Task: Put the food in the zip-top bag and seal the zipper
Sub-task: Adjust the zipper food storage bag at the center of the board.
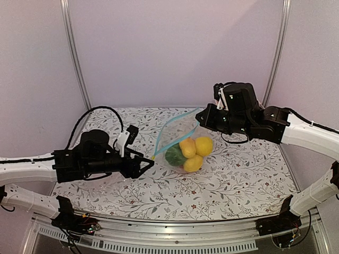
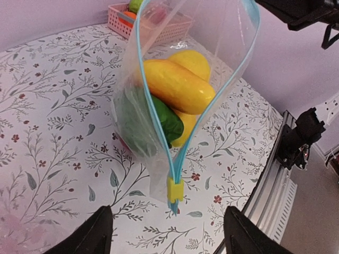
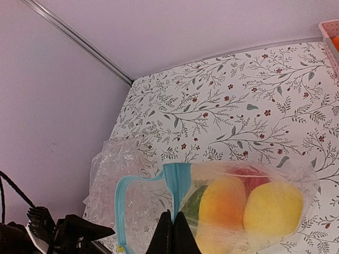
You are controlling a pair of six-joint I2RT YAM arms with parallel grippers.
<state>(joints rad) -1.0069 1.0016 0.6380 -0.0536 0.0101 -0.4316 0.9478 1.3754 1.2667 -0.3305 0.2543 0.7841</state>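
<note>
clear zip-top bag (image 2: 159,114) holds yellow, green food (image 2: 177,84); zipper (image 2: 177,164) gaping.

Pink basket (image 2: 117,18) cropped by top edge, red food (image 3: 251,177) mostly hidden

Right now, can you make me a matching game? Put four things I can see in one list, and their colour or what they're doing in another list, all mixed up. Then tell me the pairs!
Things:
1. left gripper
2. right gripper
3. zipper slider
4. lattice basket

Colour or state:
A. pink
B. pinched shut on the edge of the zip-top bag
C. yellow
D. open, holding nothing

Pairs: 1-D, 2-B, 3-C, 4-A
</note>
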